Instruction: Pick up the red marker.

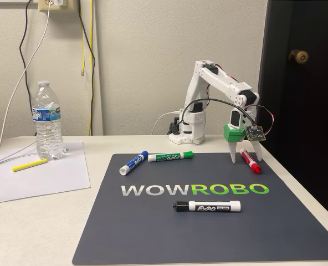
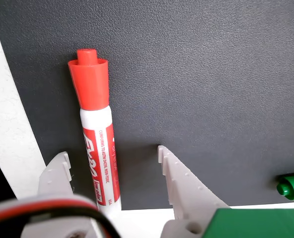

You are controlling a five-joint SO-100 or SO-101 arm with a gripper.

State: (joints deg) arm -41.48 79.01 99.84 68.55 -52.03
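The red marker lies flat on the dark mat near its far right edge. My gripper is lowered over the marker, open, with one white finger on each side of it. The wrist view has the red marker running up the frame, red cap away from me and white barrel between the fingers. There the gripper is open around the barrel, and the marker lies closer to the left finger. I cannot tell whether that finger touches it.
A blue marker and a green marker lie at the mat's back left. The green marker's cap shows at right in the wrist view. A black marker lies mid-mat. A water bottle, a yellow stick and paper sit left.
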